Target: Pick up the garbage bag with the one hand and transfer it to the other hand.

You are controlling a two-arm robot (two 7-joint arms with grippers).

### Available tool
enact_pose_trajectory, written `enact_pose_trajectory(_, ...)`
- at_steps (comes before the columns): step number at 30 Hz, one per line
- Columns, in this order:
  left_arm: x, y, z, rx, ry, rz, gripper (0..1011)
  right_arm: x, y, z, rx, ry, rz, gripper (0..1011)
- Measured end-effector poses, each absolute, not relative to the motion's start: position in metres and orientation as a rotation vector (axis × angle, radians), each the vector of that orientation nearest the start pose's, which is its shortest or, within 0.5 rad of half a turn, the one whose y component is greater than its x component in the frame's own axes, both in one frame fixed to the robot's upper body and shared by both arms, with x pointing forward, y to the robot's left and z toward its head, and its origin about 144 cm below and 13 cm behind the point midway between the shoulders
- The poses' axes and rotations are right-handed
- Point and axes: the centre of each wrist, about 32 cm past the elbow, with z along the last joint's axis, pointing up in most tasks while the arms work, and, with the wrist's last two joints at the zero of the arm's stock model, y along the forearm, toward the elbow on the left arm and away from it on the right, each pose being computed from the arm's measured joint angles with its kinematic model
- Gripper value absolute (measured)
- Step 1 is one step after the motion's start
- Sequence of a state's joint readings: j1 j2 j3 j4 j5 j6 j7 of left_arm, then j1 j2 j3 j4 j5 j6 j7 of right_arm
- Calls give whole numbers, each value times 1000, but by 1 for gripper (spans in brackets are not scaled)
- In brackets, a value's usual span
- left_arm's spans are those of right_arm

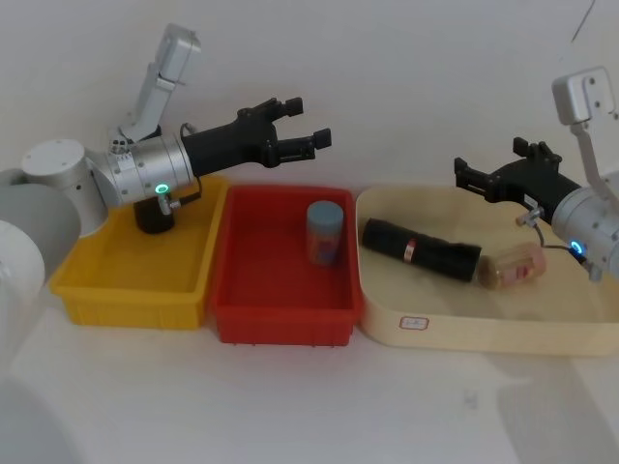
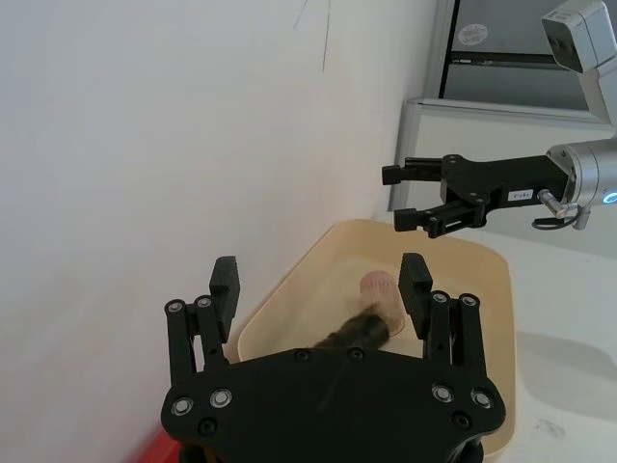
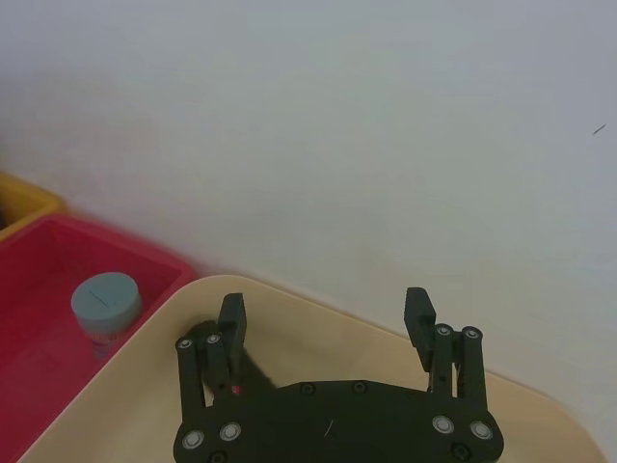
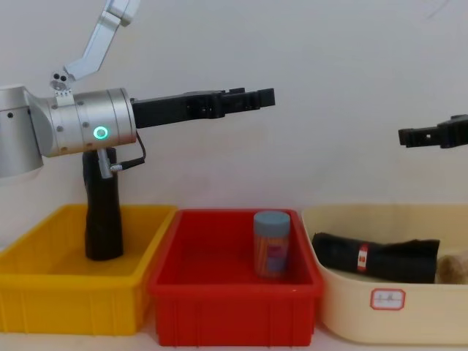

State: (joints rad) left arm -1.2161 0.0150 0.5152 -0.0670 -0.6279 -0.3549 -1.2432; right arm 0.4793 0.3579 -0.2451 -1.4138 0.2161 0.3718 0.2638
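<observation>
The garbage bag (image 1: 435,253), a thick black roll with a red-and-white band, lies on its side in the beige tray (image 1: 464,333); the chest view shows the garbage bag (image 4: 395,259) low against the tray wall. My left gripper (image 1: 308,123), on the green-ringed arm, hovers open above the back of the red bin, pointing toward the tray; its fingers (image 2: 224,280) hold nothing. My right gripper (image 1: 491,162), on the blue-ringed arm, hangs open above the tray's back edge, higher than the bag, facing the left gripper. Both stand well above the bag (image 2: 347,336).
A yellow bin (image 1: 126,280) on the left holds an upright black bottle-shaped object (image 4: 102,219). The red bin (image 1: 280,319) in the middle holds a blue-lidded jar (image 1: 324,232). A tan jar (image 1: 513,268) lies beside the bag in the tray. A white wall stands close behind.
</observation>
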Motion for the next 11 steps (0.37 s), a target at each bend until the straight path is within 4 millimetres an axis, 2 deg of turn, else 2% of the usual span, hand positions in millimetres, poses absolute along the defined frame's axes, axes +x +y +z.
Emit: enact_pose_trajectory(11, 708, 226, 1252, -121, -38, 346, 1001, 573, -277, 1268, -263, -50, -1191, 1000)
